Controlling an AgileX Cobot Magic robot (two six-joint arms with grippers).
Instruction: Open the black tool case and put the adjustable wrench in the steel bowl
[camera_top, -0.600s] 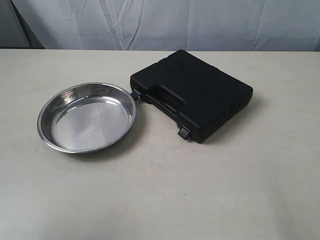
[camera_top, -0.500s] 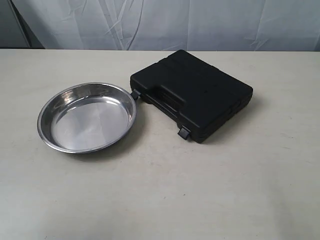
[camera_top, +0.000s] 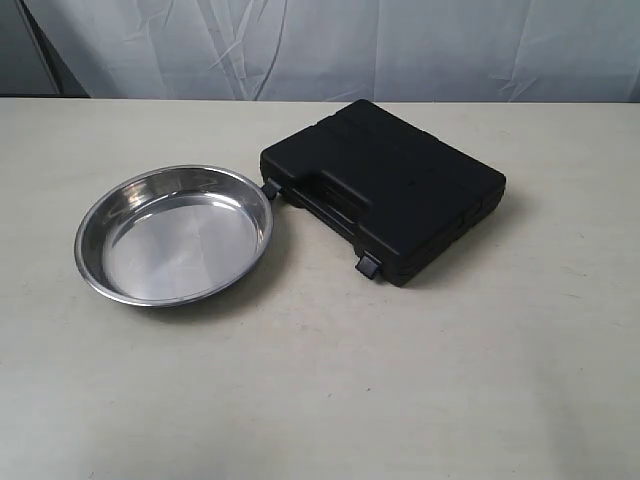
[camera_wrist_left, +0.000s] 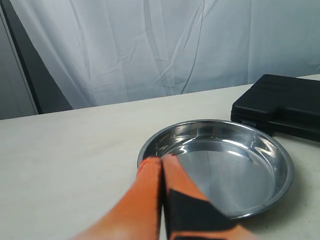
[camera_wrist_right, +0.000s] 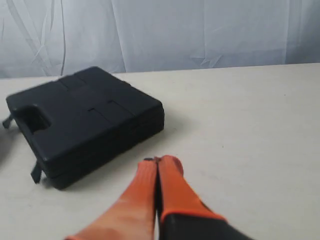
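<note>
The black tool case (camera_top: 385, 187) lies closed on the table, its two latches (camera_top: 368, 265) facing the front-left. The adjustable wrench is hidden. Just left of the case sits the steel bowl (camera_top: 175, 235), empty and almost touching the case's corner latch. Neither arm shows in the exterior view. In the left wrist view my left gripper (camera_wrist_left: 161, 160) is shut with nothing in it, its orange tips over the near rim of the bowl (camera_wrist_left: 220, 165). In the right wrist view my right gripper (camera_wrist_right: 159, 161) is shut and empty, a short way from the case (camera_wrist_right: 82, 120).
A pale table (camera_top: 320, 390) carries both things. White cloth (camera_top: 330, 45) hangs behind the far edge, with a dark gap (camera_wrist_left: 30, 75) at its left.
</note>
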